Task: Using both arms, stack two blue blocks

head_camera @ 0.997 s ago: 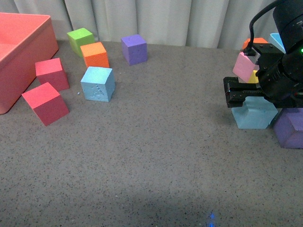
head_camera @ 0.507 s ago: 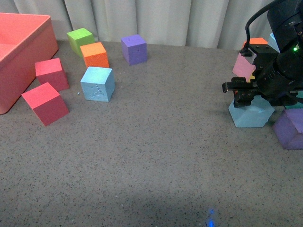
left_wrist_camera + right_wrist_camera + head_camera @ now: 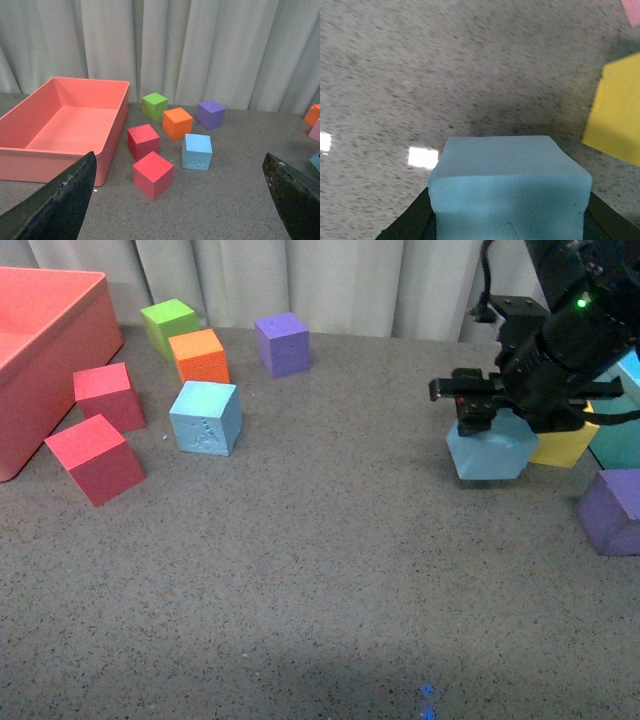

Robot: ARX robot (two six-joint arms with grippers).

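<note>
My right gripper (image 3: pixel 488 420) is shut on a light blue block (image 3: pixel 488 452), which hangs just above the table at the right. In the right wrist view that blue block (image 3: pixel 510 192) fills the space between the black fingers (image 3: pixel 410 222). The other blue block (image 3: pixel 206 417), with embossed marks on its face, rests on the table at the left; the left wrist view shows it as well (image 3: pixel 196 151). My left gripper (image 3: pixel 182 200) is open, its fingers spread wide and well short of that block. The left arm does not show in the front view.
A coral bin (image 3: pixel 40 360) stands at the far left. Two red cubes (image 3: pixel 97 458), an orange cube (image 3: pixel 200 355), a green cube (image 3: pixel 170 324) and a purple cube (image 3: pixel 283 343) surround the left blue block. A yellow cube (image 3: pixel 566 445) and another purple cube (image 3: pixel 612 510) sit at the right.
My right gripper has lifted the blue block off the table and carried it leftward, away from the purple cube. A yellow cube behind it has come into view.
</note>
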